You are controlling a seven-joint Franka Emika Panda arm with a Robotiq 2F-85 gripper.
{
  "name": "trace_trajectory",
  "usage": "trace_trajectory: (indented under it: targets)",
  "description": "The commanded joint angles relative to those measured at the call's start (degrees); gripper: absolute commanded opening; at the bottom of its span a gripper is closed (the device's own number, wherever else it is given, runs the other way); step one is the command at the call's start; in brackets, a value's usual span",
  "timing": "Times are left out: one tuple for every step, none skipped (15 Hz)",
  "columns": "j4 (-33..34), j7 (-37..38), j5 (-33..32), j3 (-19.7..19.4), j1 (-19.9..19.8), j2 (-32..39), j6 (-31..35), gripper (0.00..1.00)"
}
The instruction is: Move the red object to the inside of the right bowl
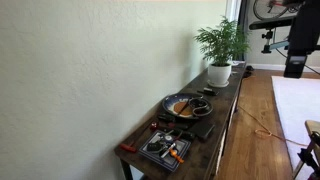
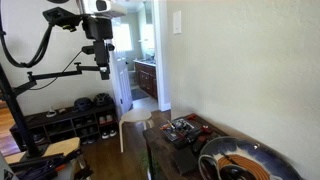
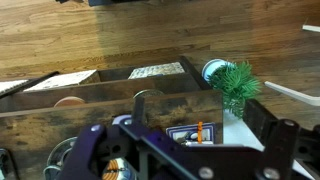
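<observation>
Two jaws stand wide apart with nothing between them at the bottom of the wrist view, where the gripper (image 3: 185,160) looks down on a tray (image 3: 195,135) holding orange bits and on a plant (image 3: 236,82) in a white pot, with wooden floor (image 3: 100,35) beyond. The large bowl can be partly made out in that view, but no red speck. In an exterior view the long dark desk (image 1: 226,105) runs along the wall, with the tray at its near end. The red object (image 1: 153,124) shows only as a small red speck at the wall-side edge of the desk, just beside the tray and short of the large bowl (image 1: 182,105); it is too small to tell more. A small dark bowl (image 1: 203,104) sits inside the large one, and the plant stands at the far end. Both exterior views show the gripper hanging high, well apart from the desk and everything on it. Only one exterior view shows a shoe rack (image 2: 70,118) against the far wall and a doorway (image 2: 143,60) farther back.
</observation>
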Motion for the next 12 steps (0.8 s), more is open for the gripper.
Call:
trace_trajectory:
  targets:
    - [0.1,0.1,-0.1,-0.1,0.1,0.0,-0.1,1.00]
    - [0.1,0.1,-0.1,-0.1,0.1,0.0,-0.1,1.00]
    - [0.1,0.1,-0.1,-0.1,0.1,0.0,-0.1,1.00]
    - [0.1,0.1,-0.1,-0.1,0.1,0.0,-0.1,1.00]
    - [0.1,0.1,-0.1,-0.1,0.1,0.0,-0.1,1.00]
    - [0.3,-0.2,-0.3,-0.2,0.0,0.6,0.1,1.00]
    - [0.4,-0.4,-0.3,-0.3,-0.1,1.1,0.4,1.00]
    - [0.7,-0.7,-0.6,-0.5,-0.4,2.3,1.1,1.00]
    - [1.0,-0.7,-0.9,-0.5,-0.7,3.4,1.6,1.00]
    - [1.4,-1.0,-1.3,-0.6,-0.9,4.8,2.3,1.00]
    - [1.8,-1.0,-1.6,-0.6,-1.1,6.0,2.9,1.00]
    - [2.4,-1.3,-2.0,-0.7,-1.4,7.8,3.9,1.00]
